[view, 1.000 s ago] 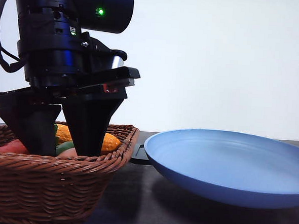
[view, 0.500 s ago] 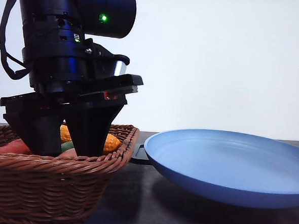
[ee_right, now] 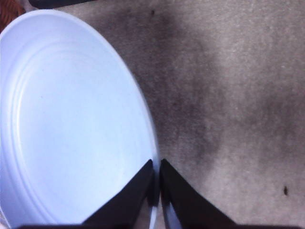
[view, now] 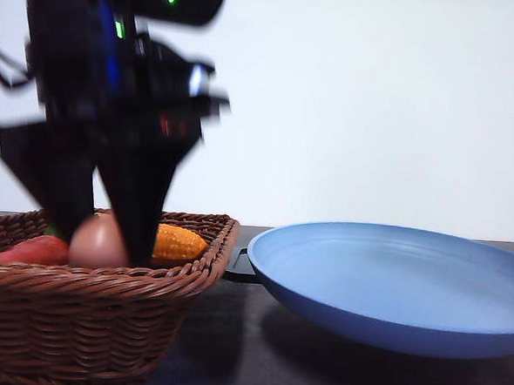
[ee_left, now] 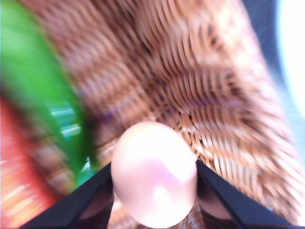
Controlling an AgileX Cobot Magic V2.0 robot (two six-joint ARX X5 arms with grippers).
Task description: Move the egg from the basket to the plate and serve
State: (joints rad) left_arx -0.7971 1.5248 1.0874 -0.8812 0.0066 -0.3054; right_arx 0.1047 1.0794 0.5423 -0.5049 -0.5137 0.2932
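Note:
The pinkish egg [view: 99, 241] is pinched between the two dark fingers of my left gripper [view: 102, 248], just above the rim of the brown wicker basket [view: 101, 323]. In the left wrist view the egg [ee_left: 153, 172] sits between the fingers [ee_left: 90, 200], with the basket weave [ee_left: 205, 86] blurred behind it. The light-blue plate [view: 391, 288] hangs tilted just over the table on the right. My right gripper [ee_right: 156, 183] is shut on the rim of the plate [ee_right: 71, 119].
A yellow corn cob [view: 177, 242] and an orange-red carrot [view: 26, 250] lie in the basket, and something green [ee_left: 38, 86] shows beside the egg. A black tray edge [view: 239, 266] sits between basket and plate. Grey tabletop [ee_right: 228, 95] lies beside the plate.
My left gripper has risen fast and is motion-blurred; the egg, hidden low in the basket before, now shows between its fingers at rim height. The plate and right arm have not moved.

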